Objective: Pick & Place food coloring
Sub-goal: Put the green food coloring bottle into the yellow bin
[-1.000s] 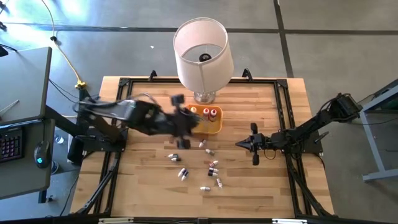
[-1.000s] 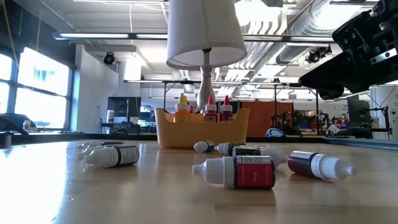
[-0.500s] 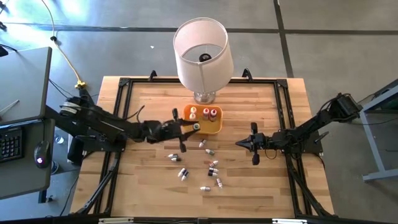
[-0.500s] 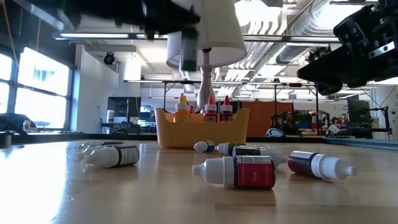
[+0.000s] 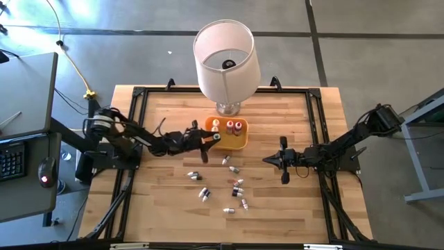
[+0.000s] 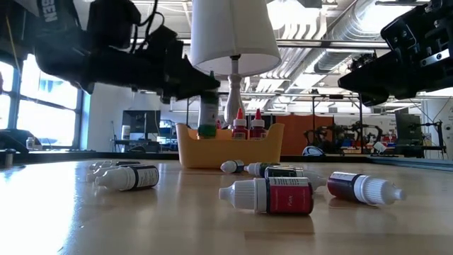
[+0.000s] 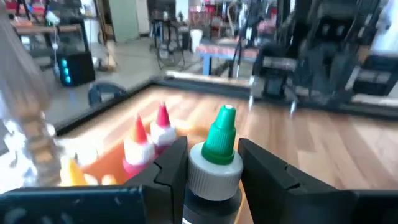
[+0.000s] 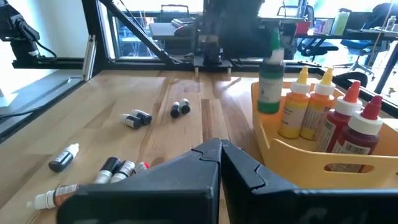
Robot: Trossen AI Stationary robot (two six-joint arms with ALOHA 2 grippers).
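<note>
One green-capped bottle about to land in the tray

One green-capped bottle point(image 7: 214, 165) of food coloring sits upright between the fingers of the left gripper point(image 5: 207, 141), which grips it by the neck at the near-left corner of the orange tray point(image 5: 239, 143). A second ago that arm was a blur sweeping in from the left; half a second ago it carried the bottle high, and now it has come lower, level with the tray's rim. I judge the drop to be close, with release the next step.

Four bottles already stand in the tray, two yellow point(image 8: 292, 112) and two red point(image 8: 359, 132). About ten more lie scattered on the tabletop point(image 5: 159, 187) in front of it, among them a red-labelled bottle point(image 6: 267, 195) on its side, so much of the job remains.

Right of the scatter, the right gripper point(image 5: 267, 160) waits with fingers closed and empty.

Behind the tray stands a white lamp point(image 5: 224, 55). Beyond the wooden tabletop lies a workshop with desks, monitors and ceiling ducts.
</note>
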